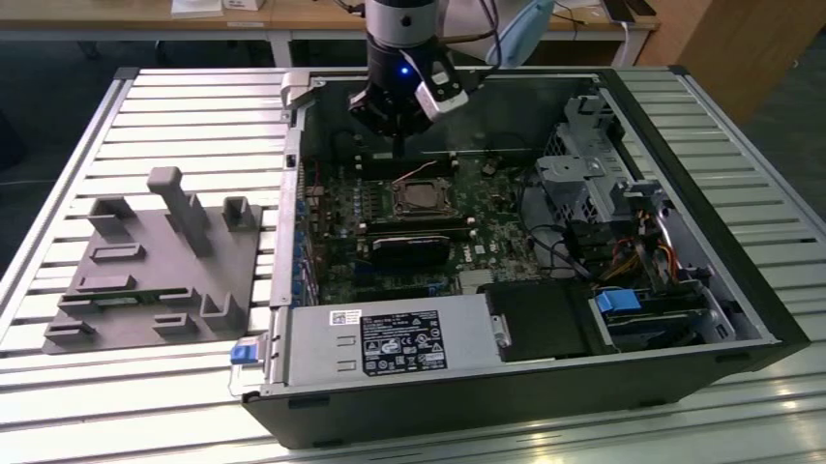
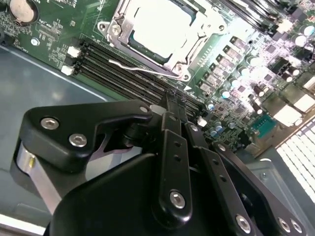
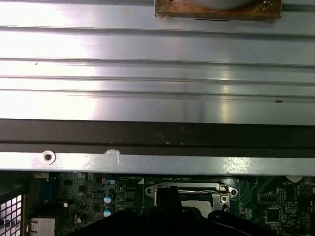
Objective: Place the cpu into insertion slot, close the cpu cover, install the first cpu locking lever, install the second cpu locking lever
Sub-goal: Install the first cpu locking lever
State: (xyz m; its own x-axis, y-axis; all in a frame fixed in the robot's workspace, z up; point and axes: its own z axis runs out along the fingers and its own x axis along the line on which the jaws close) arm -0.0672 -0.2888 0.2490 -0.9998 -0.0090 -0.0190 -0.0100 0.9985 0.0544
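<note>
Exterior view first: an open computer case (image 1: 722, 319) lies on a slatted metal table (image 1: 168, 106), and the gripper (image 1: 395, 155) hangs over the green circuit board (image 1: 348, 208) inside it. The insertion slot (image 1: 421, 198) sits just at 6 o'clock of the gripper's tip, close by but apart from it. A glossy black block (image 1: 413, 249) lies at 6 o'clock of the slot. A grey moulded fixture (image 1: 155, 271) rests on the table at 9 o'clock of the case.

In the second wrist view the gripper (image 2: 175, 101) has its two thin black fingers (image 2: 170, 123) pressed together with nothing between them. They point toward the long black memory slots (image 2: 118, 73), which run just beside the socket. The cpu (image 2: 157, 22) lies flat in the socket, its pale metal top showing through the square window of the cpu cover (image 2: 118, 27). The cover is down over it. A thin wire lever (image 2: 142, 69) runs along the socket's edge nearest the memory slots. It seems to stand a little off the frame, though I cannot tell whether it is hooked.

In the first wrist view the socket frame (image 3: 189, 192) shows past the case's silvery edge (image 3: 147, 162), with a wire across it.
</note>
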